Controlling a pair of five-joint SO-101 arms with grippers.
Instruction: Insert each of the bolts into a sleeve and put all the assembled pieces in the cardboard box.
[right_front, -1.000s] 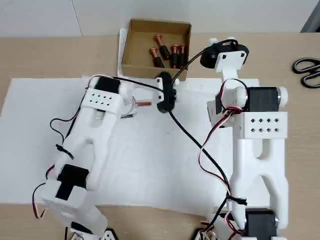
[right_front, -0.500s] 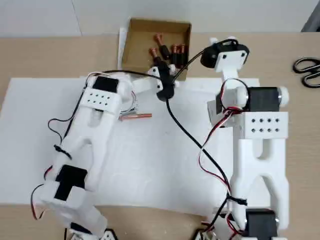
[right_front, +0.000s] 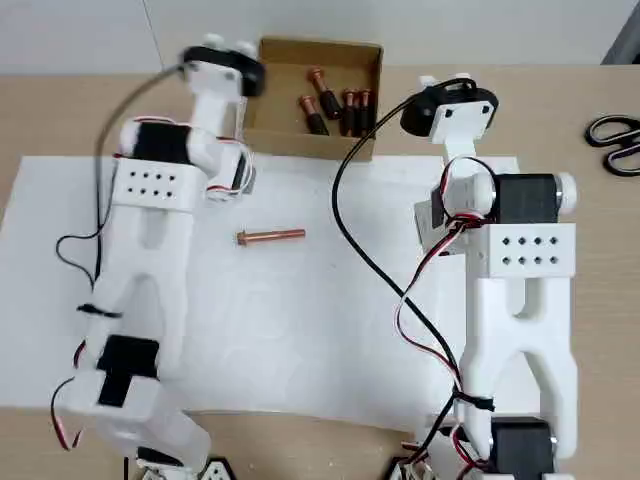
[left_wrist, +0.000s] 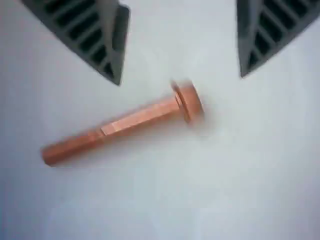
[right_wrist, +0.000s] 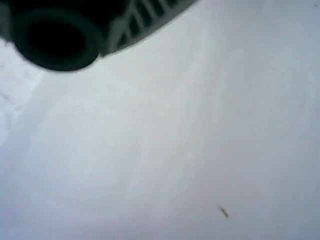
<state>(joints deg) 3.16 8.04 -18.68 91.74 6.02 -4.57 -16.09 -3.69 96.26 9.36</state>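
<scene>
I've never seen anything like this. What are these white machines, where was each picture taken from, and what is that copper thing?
These are two small robot arms, the left arm and the right arm, side by side at a table. One picture looks down from above; the other two come from a camera on each arm's wrist. On the white sheet lies a copper bolt with no sleeve on it. The left wrist camera looks at it past the left pincer, which is open and holds nothing. The box beyond the sheet holds pieces: bolts in black sleeves. Scissors lie off to one side.
</scene>
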